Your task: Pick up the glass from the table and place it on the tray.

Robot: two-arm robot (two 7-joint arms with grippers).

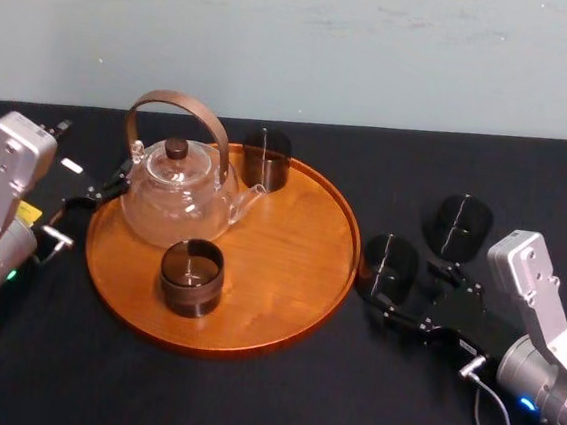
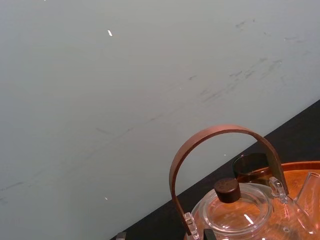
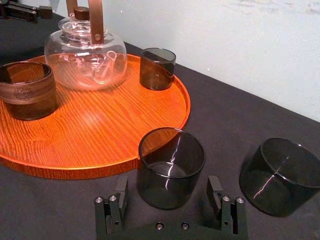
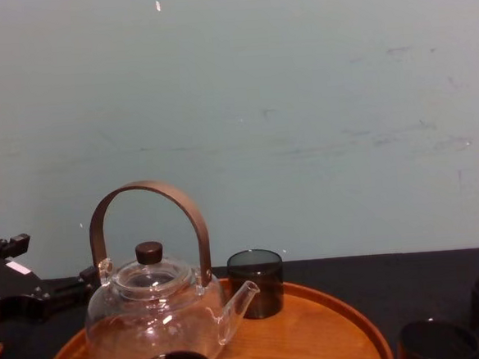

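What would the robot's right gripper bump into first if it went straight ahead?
The dark glass on the table beside the tray; it sits between the open fingers of the right gripper. The left gripper rests by the teapot.

A clear glass teapot (image 1: 176,197) with a round belly stands upright, its spout pointing right. A brown wooden handle (image 1: 181,112) arches high over it, and a dark brown knob (image 1: 176,148) tops its glass lid. Just behind the spout stands a smoky grey straight-sided glass (image 1: 266,159), upright. In front of the teapot, close to it but apart, sits a shorter, wider dark glass (image 1: 192,277) with a brownish band around its wall. Well to the right stands another smoky grey glass (image 1: 457,226), wide and low. Behind everything rises a pale blue-green wall (image 4: 300,101) with faint scuffs.
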